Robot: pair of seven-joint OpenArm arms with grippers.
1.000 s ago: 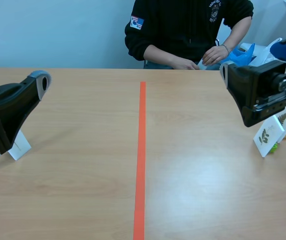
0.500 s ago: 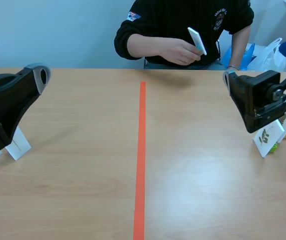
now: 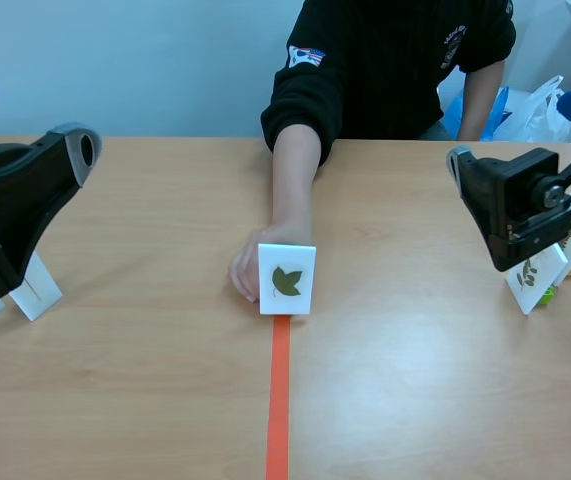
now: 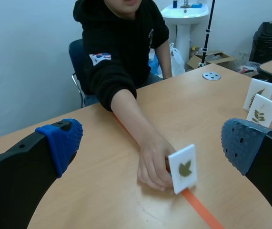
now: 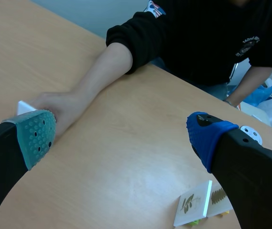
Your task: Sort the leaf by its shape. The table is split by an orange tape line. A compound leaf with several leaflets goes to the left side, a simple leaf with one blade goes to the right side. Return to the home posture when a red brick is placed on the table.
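Table [image 3: 415, 380], hand [image 3: 248, 272] holding leaf card [image 3: 286, 280] (single blade) on tape [image 3: 279, 400], left claw [image 4: 150, 143] spread, right claw [image 5: 120, 136] spread.

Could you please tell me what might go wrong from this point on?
1. The person's hand holds the leaf card on the orange tape line; an arm reaching in now might hit it.
2. The card stands upright, so open jaws could topple it.
3. Two cards stand beside the right arm; its swing might knock them.
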